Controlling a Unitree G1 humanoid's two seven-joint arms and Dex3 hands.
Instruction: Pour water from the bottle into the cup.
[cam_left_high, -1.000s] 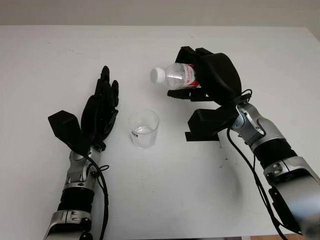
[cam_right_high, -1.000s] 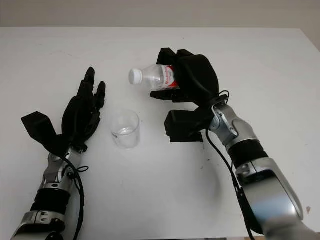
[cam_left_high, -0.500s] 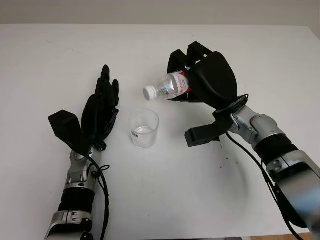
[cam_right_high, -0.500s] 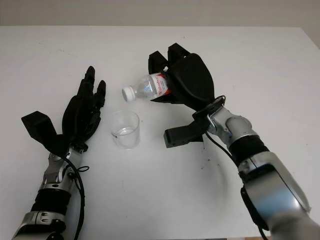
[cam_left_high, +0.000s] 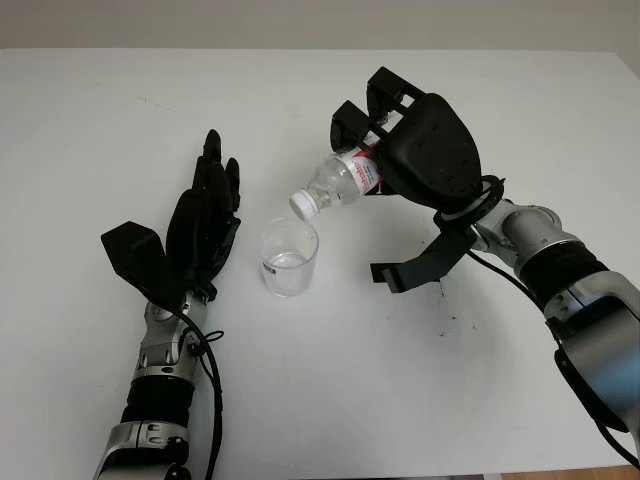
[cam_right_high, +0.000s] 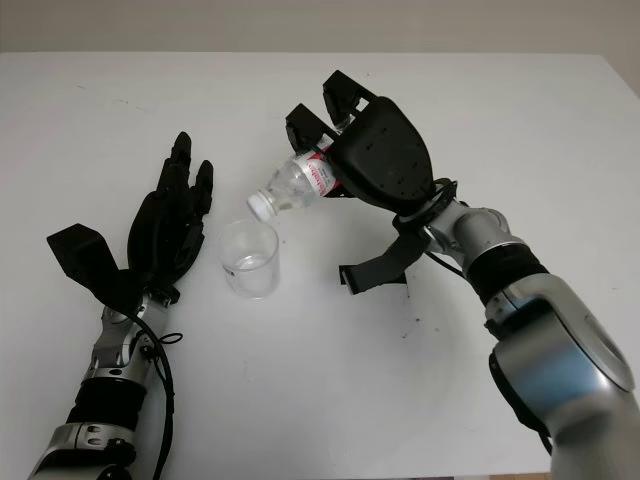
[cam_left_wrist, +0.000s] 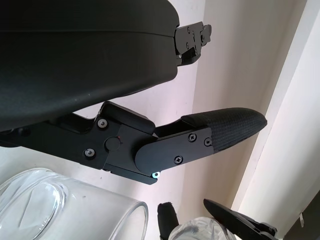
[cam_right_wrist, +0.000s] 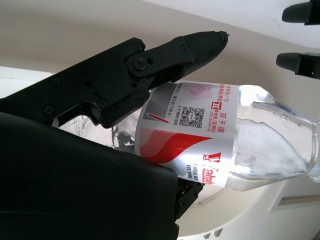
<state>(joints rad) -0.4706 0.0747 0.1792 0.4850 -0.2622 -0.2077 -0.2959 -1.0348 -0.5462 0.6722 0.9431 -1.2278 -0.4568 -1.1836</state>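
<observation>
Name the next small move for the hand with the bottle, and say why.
Probably tip a little further. The right hand holds the bottle tilted, its white cap just above the cup rim. The cap looks on, so no water may flow. The left hand is open beside the cup.

The right hand (cam_right_high: 375, 160) grips the bottle (cam_right_high: 295, 185) above the desk (cam_right_high: 320, 400), tilted with its white cap (cam_right_high: 260, 206) lowest, just over the far rim of the cup (cam_right_high: 250, 258). The cup stands near the desk's middle. The left hand (cam_right_high: 168, 228) is open beside the cup, toward the left edge.
</observation>
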